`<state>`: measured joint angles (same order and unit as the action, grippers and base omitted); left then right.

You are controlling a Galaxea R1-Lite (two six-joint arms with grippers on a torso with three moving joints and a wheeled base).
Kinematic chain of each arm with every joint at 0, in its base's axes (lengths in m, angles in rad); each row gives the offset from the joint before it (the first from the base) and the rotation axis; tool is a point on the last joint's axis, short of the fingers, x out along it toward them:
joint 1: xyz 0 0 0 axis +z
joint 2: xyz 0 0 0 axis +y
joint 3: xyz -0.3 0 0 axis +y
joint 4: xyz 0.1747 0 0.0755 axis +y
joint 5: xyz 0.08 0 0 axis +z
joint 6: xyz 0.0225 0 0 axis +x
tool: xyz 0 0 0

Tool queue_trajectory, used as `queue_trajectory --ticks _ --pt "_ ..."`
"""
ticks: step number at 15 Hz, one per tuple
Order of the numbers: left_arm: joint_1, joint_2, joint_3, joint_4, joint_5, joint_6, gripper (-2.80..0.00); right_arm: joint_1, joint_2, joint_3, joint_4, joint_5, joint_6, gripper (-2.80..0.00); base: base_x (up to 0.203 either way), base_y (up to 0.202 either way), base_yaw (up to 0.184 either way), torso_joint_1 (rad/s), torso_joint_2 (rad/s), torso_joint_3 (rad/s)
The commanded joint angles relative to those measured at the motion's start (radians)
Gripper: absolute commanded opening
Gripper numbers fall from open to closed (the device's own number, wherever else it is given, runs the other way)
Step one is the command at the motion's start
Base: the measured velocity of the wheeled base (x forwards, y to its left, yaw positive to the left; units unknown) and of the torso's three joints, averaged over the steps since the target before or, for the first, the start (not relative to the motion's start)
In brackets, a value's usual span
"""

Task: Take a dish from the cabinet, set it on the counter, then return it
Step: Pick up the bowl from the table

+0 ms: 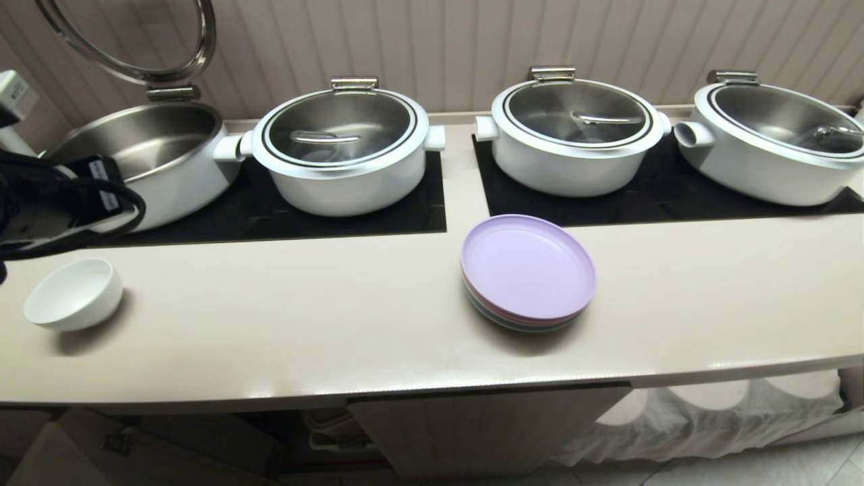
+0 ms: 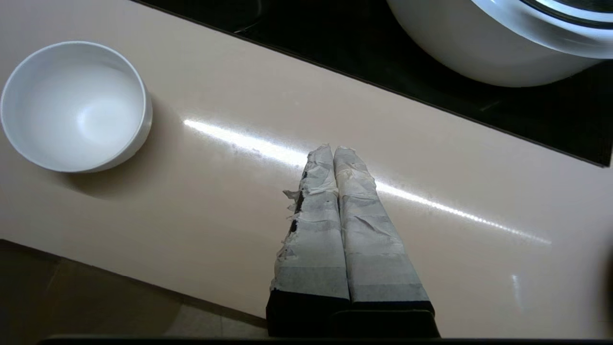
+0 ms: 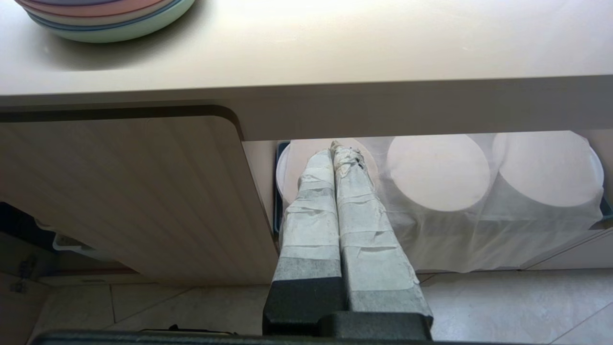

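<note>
Cabinet (image 3: pixel 134 191): nearest to me, under the front edge; I see one ribbed door, and beside it an opening with white round dishes under a thin cloth.

Right claw (image 3: pixel 334 146): parked low in front of that opening, its taped fingers pressed together on nothing.

Tabletop (image 1: pixel 337 324): smooth, glossy beige; I judge a glazed foot will slide on it if nudged sideways.

Dish (image 1: pixel 74 294): standing upright and empty near the left end of the tabletop, free of any grip, close to the front edge.

Left claw (image 2: pixel 334 148): over bare tabletop, near the dish but apart from it, fingers together and holding nothing; in the head view only the arm's dark body shows at the left edge.

Handling: I take it for plain glazed ceramic, so stiff, fairly light, slippery and liable to chip if knocked or dropped.

Where to hold: I'd open the claw and pinch the rim wall, one finger inside and one outside, on the side facing the claw; the curved outer wall offers no flat to squeeze.

Lilac plates (image 1: pixel 528 270): stacked mid-tabletop, well apart from the dish.

White pots (image 1: pixel 344 152): farthest back, on the black panels by the wall, the leftmost with its lid up.
</note>
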<state>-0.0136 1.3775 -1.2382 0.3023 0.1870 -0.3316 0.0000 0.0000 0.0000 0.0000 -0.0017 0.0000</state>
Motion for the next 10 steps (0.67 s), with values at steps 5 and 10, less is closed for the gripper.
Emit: queue_trajectory --ticks 5,10 --pt "-0.03 -0.095 0.11 0.002 -0.001 0.011 -2.8 0.0 0.0 0.0 0.0 0.0 0.0 -2.8 0.0 0.0 0.0 0.0 0.0 0.0" --pt "-0.031 -0.211 0.323 -0.015 0.003 0.035 -2.8 0.0 0.0 0.0 0.0 0.0 0.0 -2.8 0.0 0.0 0.0 0.0 0.0 0.0"
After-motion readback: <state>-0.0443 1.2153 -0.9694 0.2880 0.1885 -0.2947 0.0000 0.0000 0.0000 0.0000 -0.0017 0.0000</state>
